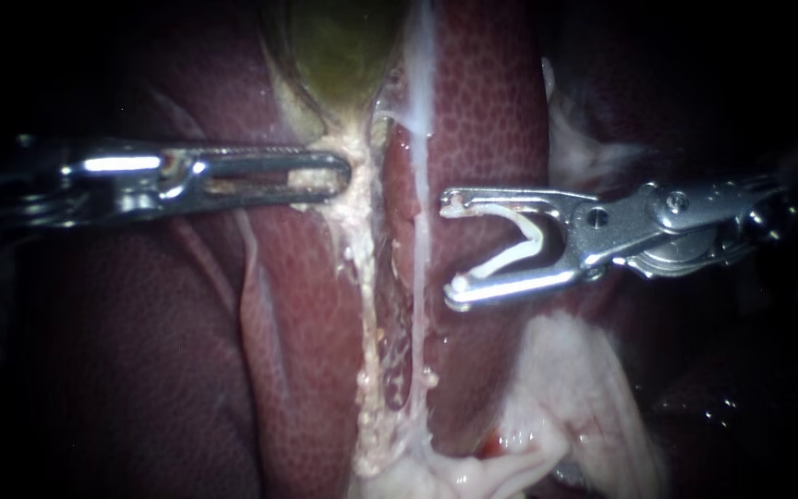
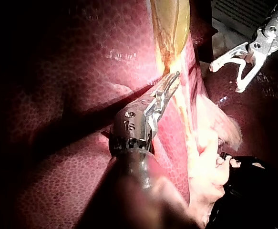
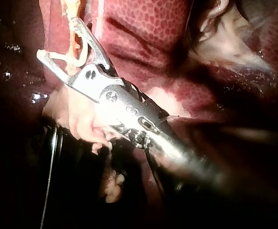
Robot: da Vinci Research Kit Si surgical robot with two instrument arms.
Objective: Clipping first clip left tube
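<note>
mottled liver (image 1: 491,111); l instrument (image 1: 339,176) jaws pinch crumbly pale tissue (image 1: 357,231), r instrument (image 1: 447,249) jaws grip white v-clip (image 1: 501,263).

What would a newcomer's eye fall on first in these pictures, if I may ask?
Probably the right instrument, bright steel carrying an open white clip, poised just beside the pale tubes that run down the dark red liver. Opposite it, the left instrument reaches the pale tissue under the greenish gallbladder.
</note>
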